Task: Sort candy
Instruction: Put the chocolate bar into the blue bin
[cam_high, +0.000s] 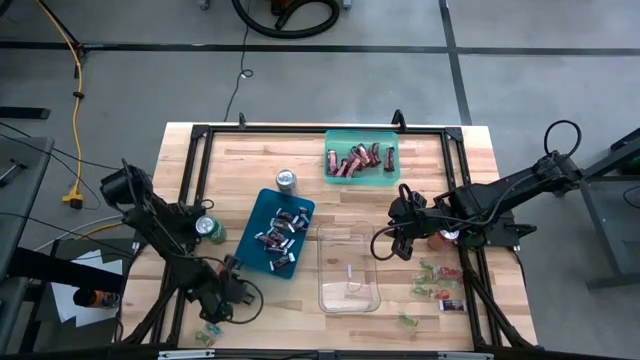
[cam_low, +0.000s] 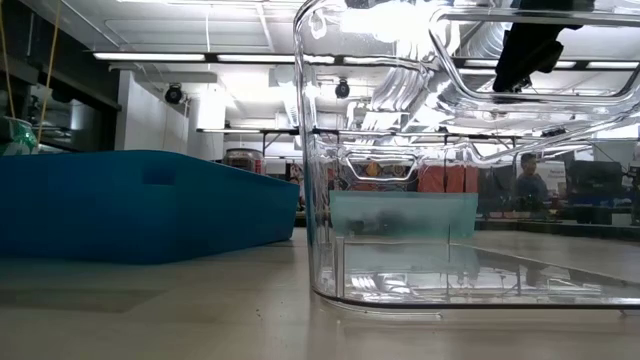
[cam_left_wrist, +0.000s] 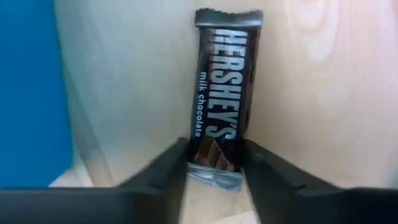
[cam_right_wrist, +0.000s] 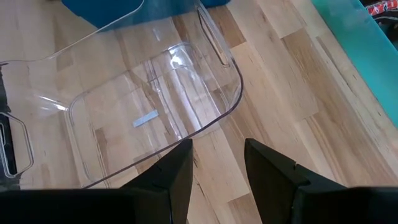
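Observation:
A dark brown mini bar (cam_left_wrist: 224, 93) with pale print sits between the fingers of my left gripper (cam_left_wrist: 214, 177), which is shut on it near the table's near-left part (cam_high: 226, 284). More dark mini bars (cam_high: 280, 238) lie in the blue tray (cam_high: 262, 208). Dark red bars (cam_high: 358, 160) lie in the green tray (cam_high: 332, 140). Small green-and-red pieces (cam_high: 436, 277) lie loose on the wood at right. My right gripper (cam_right_wrist: 217, 168) is open and holds nothing, above the table by the clear bin's right side (cam_high: 386, 240). My left gripper pinches the mini bar by its end nearest the wrist (cam_left_wrist: 214, 163), one finger (cam_left_wrist: 168, 171) on each long edge. The fingers come from above, and the bar reaches forward past them with its printed face showing. Whether it is lifted clear of the table, I cannot tell.
A clear plastic bin (cam_high: 348, 268) stands at centre with a small label on its floor (cam_right_wrist: 145, 119). Two drink cans (cam_high: 287, 180) (cam_high: 210, 229) stand by the blue tray. A dark bar (cam_high: 452, 305) and green pieces (cam_high: 406, 320) (cam_high: 208, 335) lie near the near edge.

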